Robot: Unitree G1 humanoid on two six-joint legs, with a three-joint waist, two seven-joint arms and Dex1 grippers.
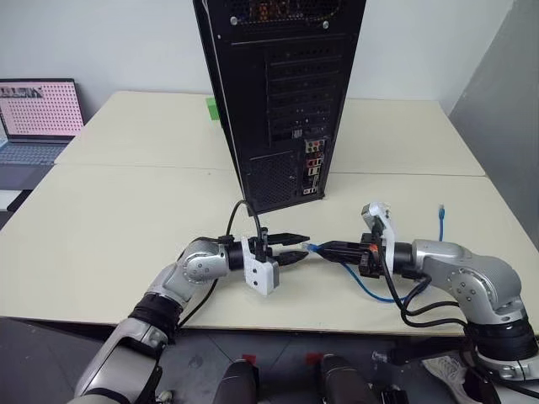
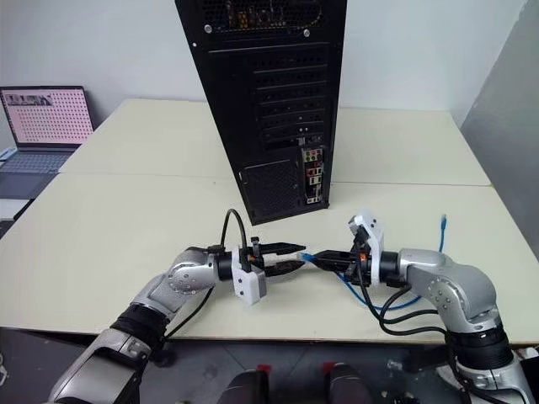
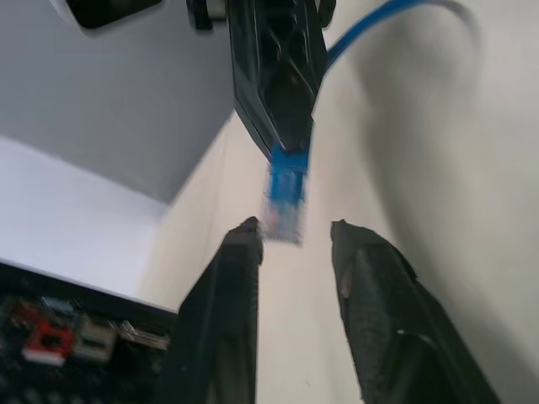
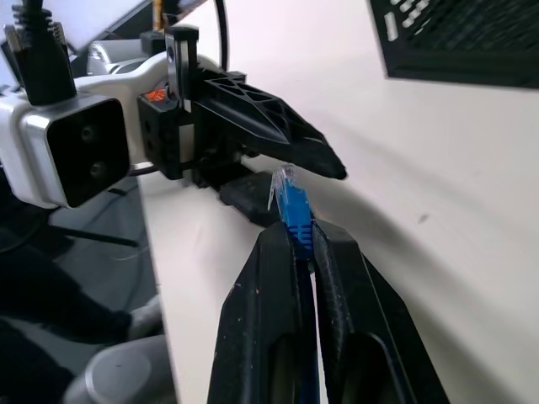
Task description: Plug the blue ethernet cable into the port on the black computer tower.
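Blue ethernet cable (image 4: 295,210) in right gripper (image 4: 305,240) (clamped)

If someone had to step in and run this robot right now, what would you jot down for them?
Right gripper: shut on the blue cable just behind its plug, which sticks out toward the left gripper.
Left gripper: open, its fingers on either side of the plug, not gripping it.
Computer tower: upright on the table, rear sockets facing the robot. The cable's other end lies on the table.
Done: cable picked up.
Left: bring the plug to the socket and push it in.
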